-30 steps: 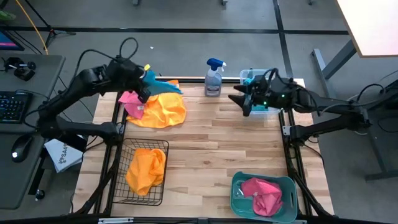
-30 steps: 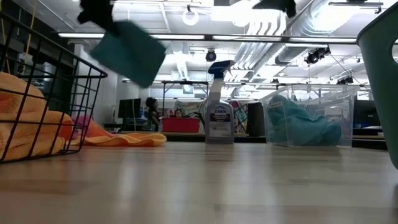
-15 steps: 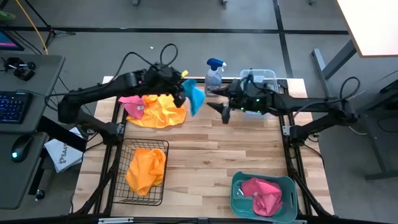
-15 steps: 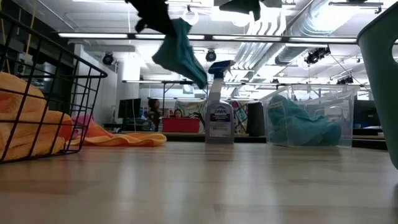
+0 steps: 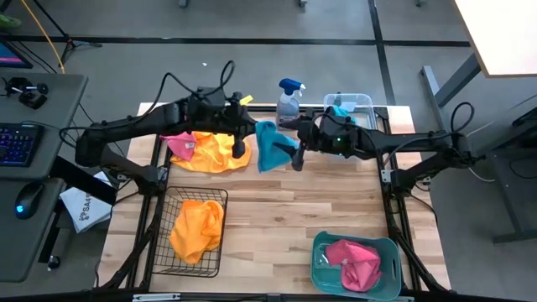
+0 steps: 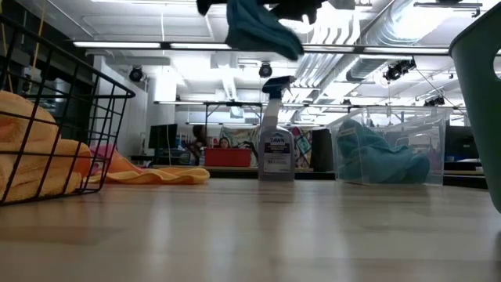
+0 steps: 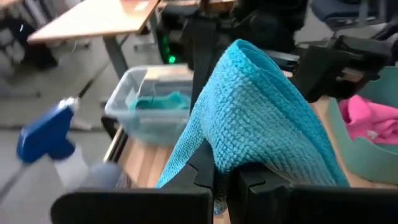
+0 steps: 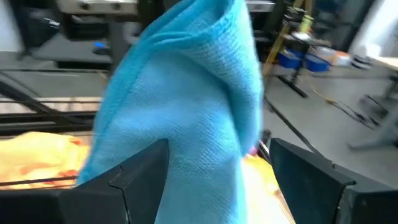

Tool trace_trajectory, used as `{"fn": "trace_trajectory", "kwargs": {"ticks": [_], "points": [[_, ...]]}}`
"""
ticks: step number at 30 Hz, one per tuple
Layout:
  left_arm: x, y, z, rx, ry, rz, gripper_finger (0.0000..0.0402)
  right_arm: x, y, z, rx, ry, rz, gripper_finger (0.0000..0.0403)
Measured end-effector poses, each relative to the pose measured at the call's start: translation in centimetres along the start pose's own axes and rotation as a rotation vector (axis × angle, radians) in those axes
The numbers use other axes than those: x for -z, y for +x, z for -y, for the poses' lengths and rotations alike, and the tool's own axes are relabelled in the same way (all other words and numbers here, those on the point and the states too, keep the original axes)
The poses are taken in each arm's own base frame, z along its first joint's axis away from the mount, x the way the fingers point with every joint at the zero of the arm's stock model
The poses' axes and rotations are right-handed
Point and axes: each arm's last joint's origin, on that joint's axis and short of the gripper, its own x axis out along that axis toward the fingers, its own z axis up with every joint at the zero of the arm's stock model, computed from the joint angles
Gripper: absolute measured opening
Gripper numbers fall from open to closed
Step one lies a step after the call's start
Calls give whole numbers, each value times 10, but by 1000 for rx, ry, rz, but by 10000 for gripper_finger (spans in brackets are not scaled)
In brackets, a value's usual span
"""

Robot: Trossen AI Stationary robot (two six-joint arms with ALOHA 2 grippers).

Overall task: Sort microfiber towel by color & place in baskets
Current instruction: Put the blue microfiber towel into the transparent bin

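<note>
A turquoise towel (image 5: 270, 144) hangs in the air above the table's far middle, also high in the low view (image 6: 258, 27). My left gripper (image 5: 247, 144) is shut on it from the left. My right gripper (image 5: 296, 154) is open at the towel's right side, one finger on either side of the cloth (image 8: 186, 106). An orange towel (image 5: 220, 151) and a pink towel (image 5: 175, 143) lie heaped at the far left. The black wire basket (image 5: 210, 260) holds an orange towel, the teal basket (image 5: 320, 252) a pink one, the clear tub (image 5: 361, 102) a turquoise one. My left gripper pinches a bunched fold of the turquoise towel (image 7: 217, 158) between its two shut fingers, coming level from the table's left. The cloth stands out beyond the fingertips, lifted clear of the table. My right gripper: the cloth fills the gap between its open fingers (image 8: 140, 171); I cannot tell whether they touch it.
A grey spray bottle with a blue trigger (image 5: 289, 105) stands at the far edge, just behind the two grippers and left of the clear tub. Bare wood (image 5: 285, 210) lies between the wire basket and the teal basket.
My left gripper has carried the turquoise towel from above the far-left heap toward the table's right, to the far middle, the cloth swinging as it went. My right gripper has moved from the clear tub toward the left, up to the towel.
</note>
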Motion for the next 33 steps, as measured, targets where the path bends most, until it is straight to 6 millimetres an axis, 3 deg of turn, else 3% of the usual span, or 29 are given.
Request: {"fn": "trace_trajectory", "kwargs": {"ticks": [12,15,20,23,27,33], "points": [[-8,11,6,41,36,98,0,1,2,-3,-50,20,0,266],[-9,10,6,25,-8,102,4,1,2,-3,-51,38,2,214],[-11,6,4,20,-142,123,32,0,1,-3,-56,88,8,30],[-9,3,4,26,-154,89,62,-1,-1,-2,-66,127,2,22],[2,-17,0,-64,-155,-80,111,0,-22,8,-31,114,-90,7],[25,-67,-8,-255,-199,-306,167,1,-77,40,212,109,-247,5]]}}
